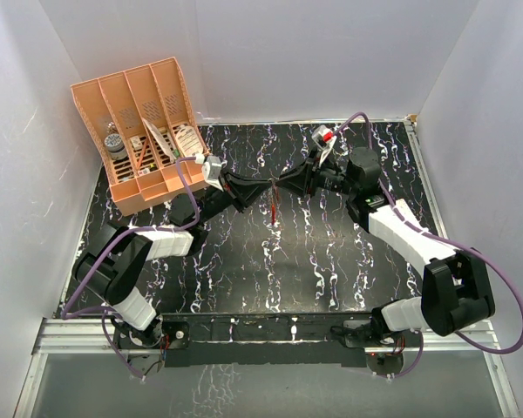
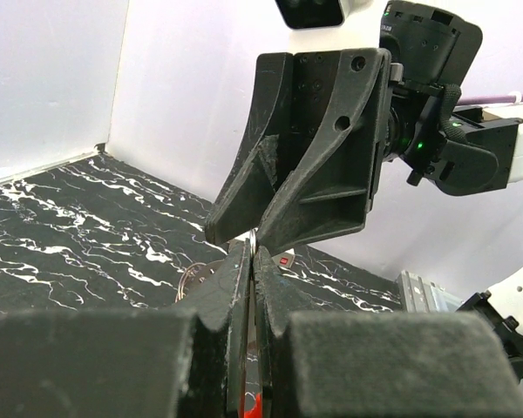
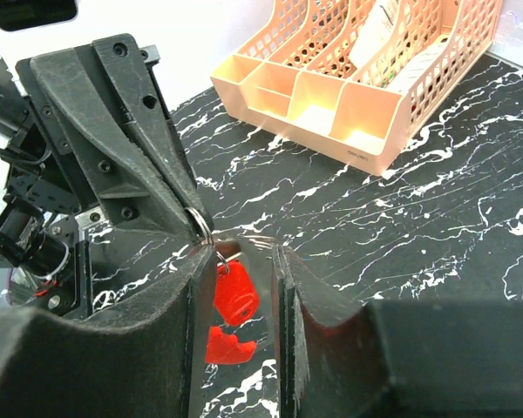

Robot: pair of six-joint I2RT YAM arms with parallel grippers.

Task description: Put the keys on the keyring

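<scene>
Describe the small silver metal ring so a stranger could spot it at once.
On the black white-veined table, look above its centre, where the left gripper and right gripper meet tip to tip. The small silver metal ring sits pinched in the left gripper's tips: the only shiny loop there, with red plastic pieces dangling under it.

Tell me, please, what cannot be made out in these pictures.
Left wrist: metal ring mostly buried between the fingers of the left gripper.
Right wrist: whether the right gripper pinches the red pieces is unclear; pink organizer cut by the top edge.
Top view: ring too small, covered by both fingertips.
</scene>
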